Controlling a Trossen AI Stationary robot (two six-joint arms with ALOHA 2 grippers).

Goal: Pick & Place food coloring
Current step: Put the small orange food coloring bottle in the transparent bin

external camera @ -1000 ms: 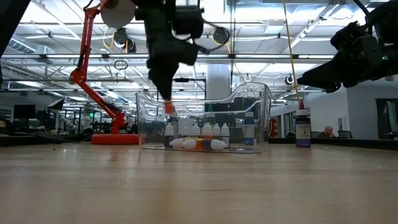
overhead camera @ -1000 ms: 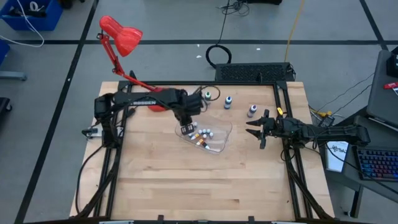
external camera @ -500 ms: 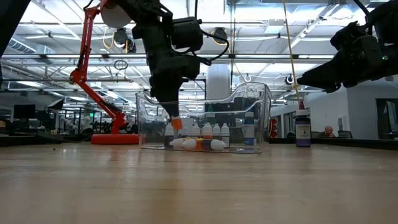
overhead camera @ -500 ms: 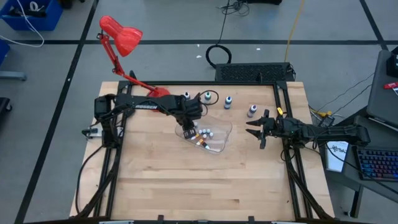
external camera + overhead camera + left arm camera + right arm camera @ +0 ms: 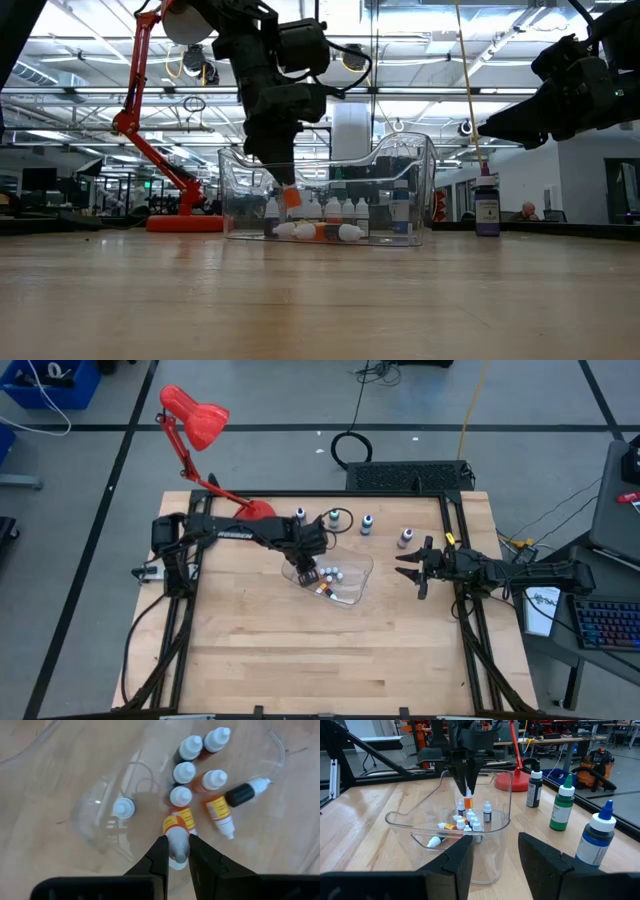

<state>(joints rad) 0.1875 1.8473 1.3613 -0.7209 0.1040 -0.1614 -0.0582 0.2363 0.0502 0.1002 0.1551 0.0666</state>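
Observation:
My left gripper [image 5: 176, 852] reaches down into a clear plastic container [image 5: 352, 582] at the table's middle, shut on a small orange food coloring bottle [image 5: 290, 197] with a white cap. Several more small white-capped bottles [image 5: 184, 772] are inside, some upright, some lying on the container floor [image 5: 220, 815]. Bigger bottles stand along the far edge: black [image 5: 535, 782], green [image 5: 562, 802], blue [image 5: 596, 837] and purple [image 5: 405, 538]. My right gripper [image 5: 412, 567] waits open near the right edge, level, pointing at the container. My left gripper pinches the orange bottle's white cap [image 5: 176, 840] between its two fingers. The fingers come from above, slanting steeply down. The orange body [image 5: 175, 822] hangs below the fingertips, a little tilted, inside the container walls and clear of the floor, just above the upright bottles.
A red desk lamp [image 5: 195, 415] has its base [image 5: 258, 510] on the table's far left, and its arm leans out beyond that corner. The container's clear wall [image 5: 420, 815] rises around the left gripper. Bare wood [image 5: 320, 650] fills the near half of the table.
My left gripper has gone down into the container with the orange bottle and tipped more steeply downward, mostly in the first half second. The bottle stays in the hold and now hangs lower, close above the upright bottles.

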